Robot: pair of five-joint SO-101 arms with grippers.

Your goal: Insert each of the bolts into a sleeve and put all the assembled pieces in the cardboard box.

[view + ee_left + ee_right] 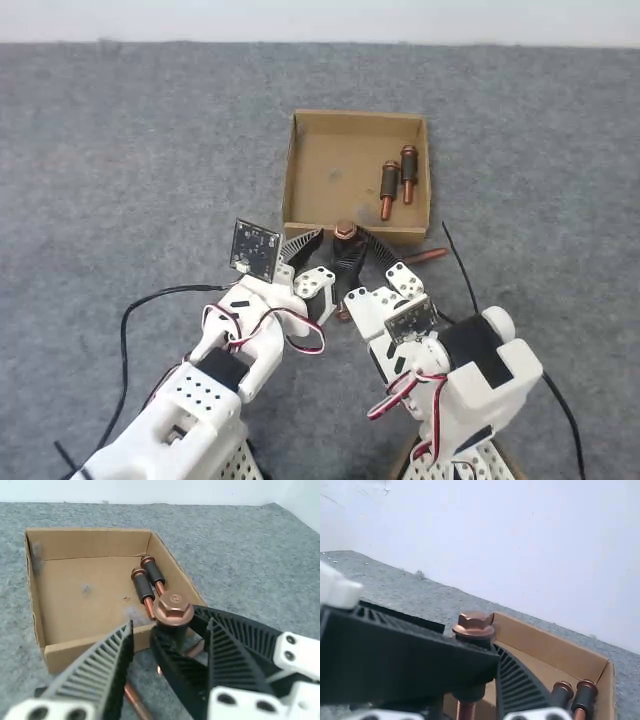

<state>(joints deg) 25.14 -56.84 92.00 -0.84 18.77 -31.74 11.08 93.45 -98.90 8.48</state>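
1. Bolt (345, 232), sleeved and upright, is pinched between the right jaws, with the cardboard box (330, 175) just beyond them, presumably for dropping in.
2. Left jaws are spread beside it, seemingly for clearance.

Carpet (120, 150): mid grey, fine fleck. Box (355, 116): plain tan cardboard, with grey smudges on its floor. Bolts (386, 208) in the box: copper. Same copper on the upright bolt (345, 232) and loose bolt (425, 256). Sleeves (389, 180): black. Fingers (102, 665): black, ribbed pattern. Arms (200, 410): white with black motor blocks. Wires (305, 349): red, white, black. Cable (155, 295): black. Wall (520, 540): white.
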